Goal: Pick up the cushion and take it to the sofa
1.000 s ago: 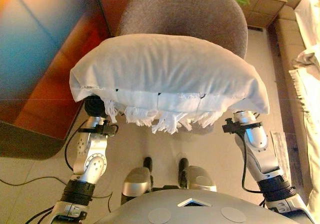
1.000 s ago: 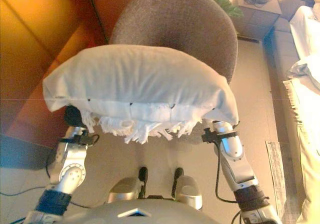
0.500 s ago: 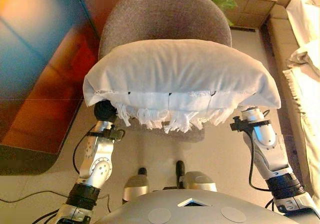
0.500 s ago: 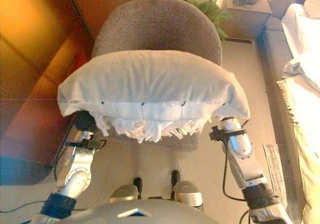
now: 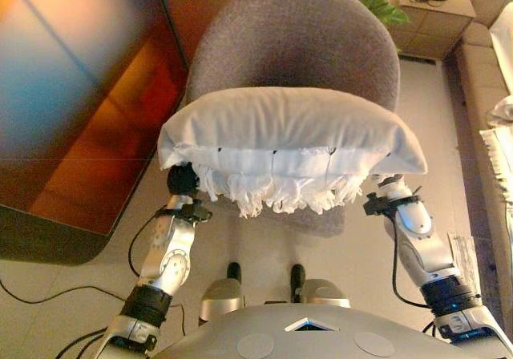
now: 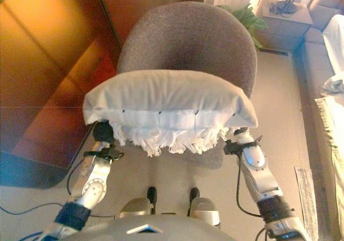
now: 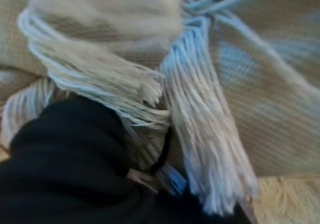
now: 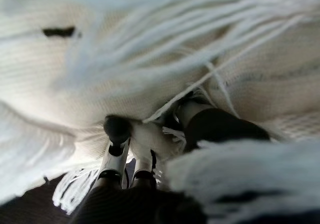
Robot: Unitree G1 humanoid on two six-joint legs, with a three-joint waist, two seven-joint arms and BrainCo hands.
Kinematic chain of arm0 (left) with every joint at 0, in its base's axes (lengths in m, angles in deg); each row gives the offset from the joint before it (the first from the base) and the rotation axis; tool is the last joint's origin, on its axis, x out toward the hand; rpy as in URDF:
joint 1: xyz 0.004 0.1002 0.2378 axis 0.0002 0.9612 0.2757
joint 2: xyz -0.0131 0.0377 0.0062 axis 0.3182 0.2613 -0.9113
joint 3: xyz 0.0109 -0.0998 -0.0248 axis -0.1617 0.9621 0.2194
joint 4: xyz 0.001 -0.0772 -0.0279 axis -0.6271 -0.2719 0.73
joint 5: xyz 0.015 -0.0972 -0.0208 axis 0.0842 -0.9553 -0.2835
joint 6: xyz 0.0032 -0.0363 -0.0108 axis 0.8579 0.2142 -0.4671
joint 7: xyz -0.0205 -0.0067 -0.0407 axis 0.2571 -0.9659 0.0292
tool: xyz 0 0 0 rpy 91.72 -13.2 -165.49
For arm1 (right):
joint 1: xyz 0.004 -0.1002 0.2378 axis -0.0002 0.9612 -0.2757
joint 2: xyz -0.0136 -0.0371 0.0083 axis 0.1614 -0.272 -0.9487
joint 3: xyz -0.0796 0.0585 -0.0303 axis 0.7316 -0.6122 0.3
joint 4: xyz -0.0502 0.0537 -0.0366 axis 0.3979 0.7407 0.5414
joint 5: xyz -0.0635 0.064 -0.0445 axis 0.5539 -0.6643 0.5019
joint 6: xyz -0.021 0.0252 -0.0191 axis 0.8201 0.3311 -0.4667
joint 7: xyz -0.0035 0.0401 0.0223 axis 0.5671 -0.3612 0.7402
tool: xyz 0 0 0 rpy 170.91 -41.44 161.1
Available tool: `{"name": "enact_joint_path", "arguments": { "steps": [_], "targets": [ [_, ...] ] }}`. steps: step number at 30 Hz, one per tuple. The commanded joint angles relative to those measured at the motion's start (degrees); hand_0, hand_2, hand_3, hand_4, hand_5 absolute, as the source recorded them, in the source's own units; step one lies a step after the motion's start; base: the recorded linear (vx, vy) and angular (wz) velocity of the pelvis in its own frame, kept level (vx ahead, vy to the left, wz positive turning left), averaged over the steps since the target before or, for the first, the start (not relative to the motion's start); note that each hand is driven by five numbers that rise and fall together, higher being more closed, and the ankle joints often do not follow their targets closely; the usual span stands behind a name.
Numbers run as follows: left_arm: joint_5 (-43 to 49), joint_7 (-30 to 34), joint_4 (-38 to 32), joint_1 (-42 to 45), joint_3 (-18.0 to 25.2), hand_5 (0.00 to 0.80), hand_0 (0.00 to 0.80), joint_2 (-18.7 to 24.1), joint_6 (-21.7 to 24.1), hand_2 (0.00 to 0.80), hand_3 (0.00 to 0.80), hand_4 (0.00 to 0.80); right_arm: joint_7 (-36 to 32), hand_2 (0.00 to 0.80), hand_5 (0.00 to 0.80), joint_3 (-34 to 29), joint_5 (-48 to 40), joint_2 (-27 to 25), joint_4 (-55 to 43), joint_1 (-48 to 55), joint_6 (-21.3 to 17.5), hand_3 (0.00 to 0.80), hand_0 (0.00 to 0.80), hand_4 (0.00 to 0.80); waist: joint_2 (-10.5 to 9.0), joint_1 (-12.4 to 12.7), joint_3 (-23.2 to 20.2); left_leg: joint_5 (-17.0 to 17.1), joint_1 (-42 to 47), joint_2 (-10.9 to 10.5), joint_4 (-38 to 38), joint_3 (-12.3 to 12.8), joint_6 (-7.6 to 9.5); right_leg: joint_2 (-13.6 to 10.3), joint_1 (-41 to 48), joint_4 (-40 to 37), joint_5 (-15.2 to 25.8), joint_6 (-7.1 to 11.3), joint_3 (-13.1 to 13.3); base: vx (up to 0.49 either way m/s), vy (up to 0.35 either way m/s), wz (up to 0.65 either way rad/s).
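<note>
I hold a white cushion [image 5: 288,127] with a fringed front edge level in front of me, over the seat of a grey chair [image 5: 296,38]. My left hand [image 5: 183,181] is under the cushion's left end; its wrist view shows only the dark cover [image 7: 65,159] against fringe and cloth [image 7: 260,84]. My right hand [image 6: 239,139] is under the right end. In its wrist view the fingers [image 8: 117,129] and the thumb press into the cushion [image 8: 100,69] with cloth between them. The beige sofa [image 5: 481,70] runs along the right edge.
A glossy wooden cabinet [image 5: 72,94] stands close on the left. A small cabinet [image 5: 437,10] and a green plant [image 5: 377,2] are behind the chair to the right. White cloth [image 5: 503,127] lies on the sofa. Bare floor lies between chair and sofa.
The camera view has shifted. The cushion now sits lower and farther from the camera, so more of the chair's back shows above it. Both hands stay under its ends.
</note>
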Motion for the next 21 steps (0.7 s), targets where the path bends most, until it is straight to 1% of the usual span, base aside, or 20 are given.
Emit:
{"name": "enact_joint_path", "arguments": {
  "steps": [1, 5, 15, 21],
  "targets": [
    [5.7, 1.0, 1.7, -9.6, -1.9, 0.8, 0.8, -3.2, 2.4, 0.8, 0.8, 0.8, -2.7, 0.8, 0.8, 4.2, -1.0, 3.1, 0.5, -8.8, -2.5, 0.8, 0.8, 0.8, -1.46, 0.8, -4.6, -3.4, 1.3, 1.2, 0.2, 1.0, -0.43, 0.7, 1.2, 0.2, -1.2, -0.18, -1.8, 0.181, 0.06, 0.09],
    [7.8, -0.1, 5.5, -12.1, -1.9, 0.8, 0.8, -4.5, 2.0, 0.8, 0.8, 0.8, -1.5, 0.8, 0.8, 4.7, -0.6, 5.6, 6.7, -11.3, -1.9, 0.8, 0.8, 0.8, -1.42, 1.2, -4.8, -4.1, 1.4, 1.0, 0.1, 0.9, 0.04, 0.4, 1.0, 0.2, -1.0, 0.27, -2.4, 0.136, 0.04, 0.12],
    [11.3, 0.2, 13.3, -17.1, -2.0, 0.8, 0.8, -5.4, 3.0, 0.8, 0.8, 0.8, 2.4, 0.8, 0.8, 5.6, 0.2, 9.0, 13.6, -18.0, -1.0, 0.8, 0.8, 0.8, -1.26, 1.7, -3.6, -4.9, 1.4, 0.7, 0.1, 1.4, 0.63, -0.2, 0.4, 0.2, -0.7, 0.89, -2.5, 0.075, 0.012, 0.02],
    [12.4, -1.4, 20.6, -25.0, -3.9, 0.8, 0.8, -7.2, 2.8, 0.8, 0.8, 0.8, 8.3, 0.8, 0.8, 7.6, -1.0, 10.1, 19.6, -26.5, 0.6, 0.8, 0.8, 0.8, -0.91, 1.4, -1.4, -4.9, -0.3, 0.4, 0.1, 1.1, 0.78, -0.2, -1.6, 0.2, -0.1, 1.23, -1.5, -0.029, -0.009, 0.02]
  ]
}}
